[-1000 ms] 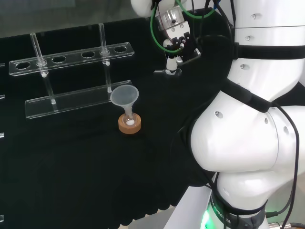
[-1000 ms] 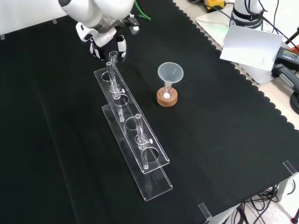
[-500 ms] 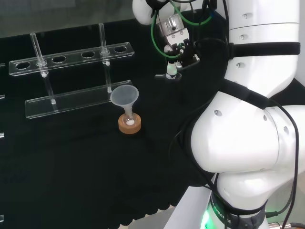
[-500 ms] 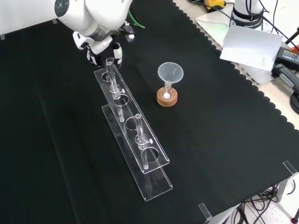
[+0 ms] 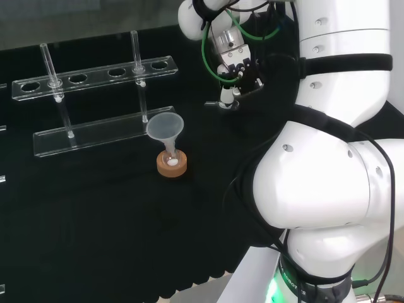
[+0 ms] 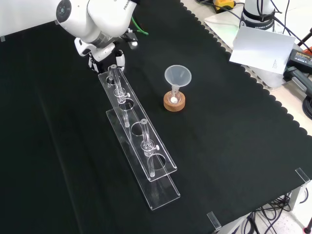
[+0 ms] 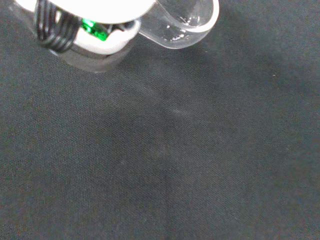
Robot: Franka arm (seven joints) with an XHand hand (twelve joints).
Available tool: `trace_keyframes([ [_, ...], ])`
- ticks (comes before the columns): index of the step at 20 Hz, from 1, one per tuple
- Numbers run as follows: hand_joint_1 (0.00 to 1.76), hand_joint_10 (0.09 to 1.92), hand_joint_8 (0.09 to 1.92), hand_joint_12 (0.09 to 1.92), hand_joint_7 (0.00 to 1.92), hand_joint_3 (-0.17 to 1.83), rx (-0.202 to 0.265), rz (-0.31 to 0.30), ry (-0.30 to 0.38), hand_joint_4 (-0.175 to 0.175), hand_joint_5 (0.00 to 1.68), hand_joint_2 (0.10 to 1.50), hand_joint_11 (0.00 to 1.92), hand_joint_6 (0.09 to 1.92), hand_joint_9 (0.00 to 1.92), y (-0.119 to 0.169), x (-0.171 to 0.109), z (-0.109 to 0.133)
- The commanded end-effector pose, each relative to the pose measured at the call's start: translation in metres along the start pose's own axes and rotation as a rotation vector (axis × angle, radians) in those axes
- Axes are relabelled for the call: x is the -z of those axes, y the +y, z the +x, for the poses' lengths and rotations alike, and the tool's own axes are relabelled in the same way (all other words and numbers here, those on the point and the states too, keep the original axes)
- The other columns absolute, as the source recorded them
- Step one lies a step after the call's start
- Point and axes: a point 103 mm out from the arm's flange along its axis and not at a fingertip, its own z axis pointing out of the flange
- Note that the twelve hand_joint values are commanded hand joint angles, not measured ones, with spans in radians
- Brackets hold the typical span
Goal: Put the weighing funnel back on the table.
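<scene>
Cloth (image 6: 234,161), black and bare below the wrist camera, gives us the landing ground. We see the white arm (image 5: 328,189) reach over it to the far end of the clear tube rack (image 6: 139,146), well apart from the funnel (image 6: 177,76) standing in its flask (image 6: 173,98) on the cork ring (image 6: 174,105). The hand (image 5: 232,93) hangs low there, clenched round the weighing funnel (image 7: 185,20), which juts sideways past it, roughly level, just above the cloth. We judge the way down short and straight; the rack's end stands close beside, so room is narrower on that side.
</scene>
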Motion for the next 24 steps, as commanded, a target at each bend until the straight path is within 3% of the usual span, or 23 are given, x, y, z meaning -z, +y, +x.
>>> trace_keyframes([
  [1, 1.13, 0.11, 0.63, 0.91, 0.72, 0.65, 0.006, -0.007, 0.003, 0.175, 1.30, 0.65, 0.98, 0.62, 1.15, 0.006, -0.002, 0.001],
  [17, 1.13, 0.11, 0.64, 0.91, 0.71, 0.62, 0.009, -0.011, 0.000, 0.167, 1.27, 0.68, 0.98, 0.67, 1.15, 0.021, -0.008, 0.009],
  [20, 1.10, 0.10, 0.66, 0.93, 0.64, 0.41, 0.016, -0.005, -0.011, 0.126, 1.18, 0.82, 0.96, 0.75, 1.12, 0.021, -0.009, 0.013],
  [22, 1.07, 0.09, 0.69, 0.96, 0.56, 0.40, 0.020, 0.002, -0.012, 0.029, 0.98, 0.79, 0.91, 0.75, 1.07, 0.020, -0.010, 0.015],
  [24, 1.04, 0.09, 0.69, 1.00, 0.49, 0.52, 0.033, 0.018, -0.022, -0.012, 0.79, 0.72, 0.86, 0.75, 1.02, 0.019, -0.012, 0.016],
])
